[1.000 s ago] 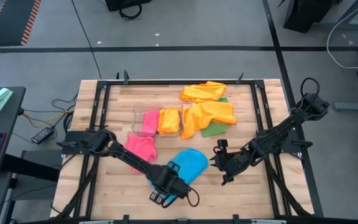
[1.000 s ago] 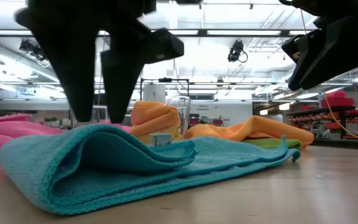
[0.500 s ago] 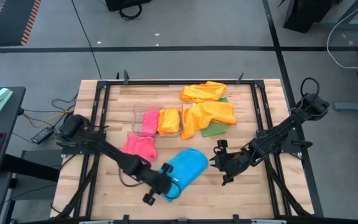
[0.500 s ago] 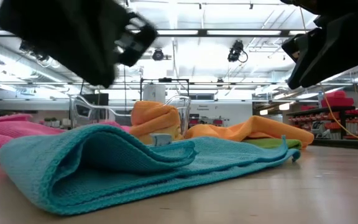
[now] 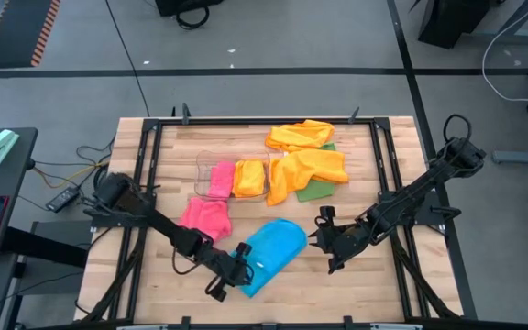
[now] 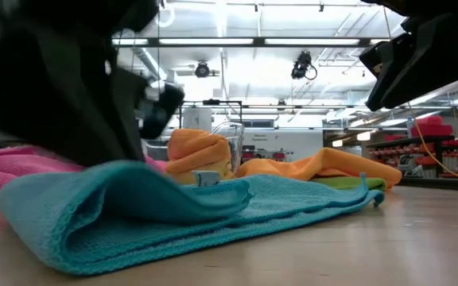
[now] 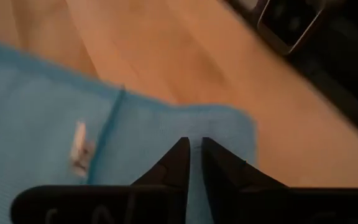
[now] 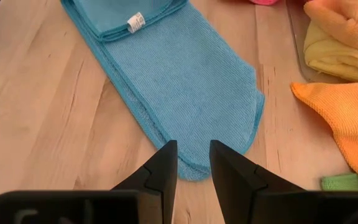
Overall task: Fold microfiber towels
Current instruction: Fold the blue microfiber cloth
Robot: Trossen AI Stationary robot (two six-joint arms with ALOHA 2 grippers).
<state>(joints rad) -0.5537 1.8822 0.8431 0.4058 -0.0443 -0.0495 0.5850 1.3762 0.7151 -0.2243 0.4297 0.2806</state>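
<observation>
No text, brand, number or sign could be read anywhere but on the white wall behind: the small white tag (image 8: 135,22) sewn to the blue towel (image 8: 185,81) was too small to make out, but the wall in the room behind carried the word "Equipment".
</observation>
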